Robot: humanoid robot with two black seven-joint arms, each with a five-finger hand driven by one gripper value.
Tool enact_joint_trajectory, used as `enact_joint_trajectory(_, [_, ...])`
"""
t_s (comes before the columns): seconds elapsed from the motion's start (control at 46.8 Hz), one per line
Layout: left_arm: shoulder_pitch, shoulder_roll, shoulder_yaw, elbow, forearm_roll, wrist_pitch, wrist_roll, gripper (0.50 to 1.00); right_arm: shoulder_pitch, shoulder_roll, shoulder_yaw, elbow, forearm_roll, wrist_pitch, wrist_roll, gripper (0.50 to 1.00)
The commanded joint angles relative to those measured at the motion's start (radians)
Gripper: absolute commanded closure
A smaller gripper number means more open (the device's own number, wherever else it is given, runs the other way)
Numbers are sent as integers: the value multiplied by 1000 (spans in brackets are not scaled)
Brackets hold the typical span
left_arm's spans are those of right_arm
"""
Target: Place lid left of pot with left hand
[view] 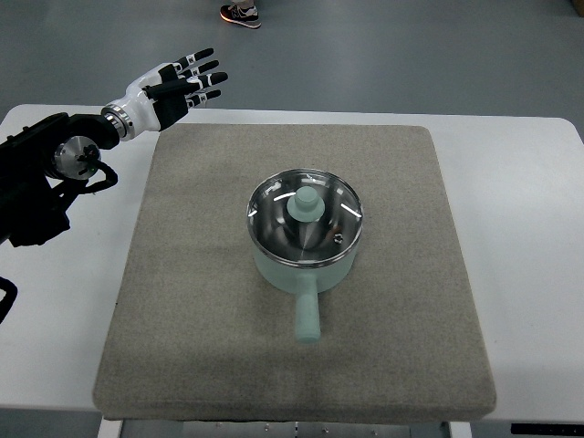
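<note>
A pale green pot [308,274] stands in the middle of a grey mat [210,274], its handle pointing toward the near edge. A glass lid [274,214] with a steel rim and a pale green knob [307,205] rests on top of the pot. My left hand [187,82] hovers at the far left, above the mat's far left corner and well away from the pot. Its fingers are spread and hold nothing. The left arm comes in across the table's left side.
The mat lies on a white table [529,228]. A wide strip of mat left of the pot is bare. A person's shoe [241,14] shows on the floor beyond the table's far edge.
</note>
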Motion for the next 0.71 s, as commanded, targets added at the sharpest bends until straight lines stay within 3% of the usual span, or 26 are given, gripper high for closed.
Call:
enact_joint_trajectory(0.0, [0,0,0,0,0,0,0,501,0,0,0,1,0,0,0,579])
enact_joint_trajectory(0.492, [-6,-2,0,2,6,-12,-2,501,0,0,0,1,0,0,0,579])
enact_joint_trajectory(0.684, [-26,6,9,2,83,-14,-37,501,0,0,0,-1,0,0,0,577])
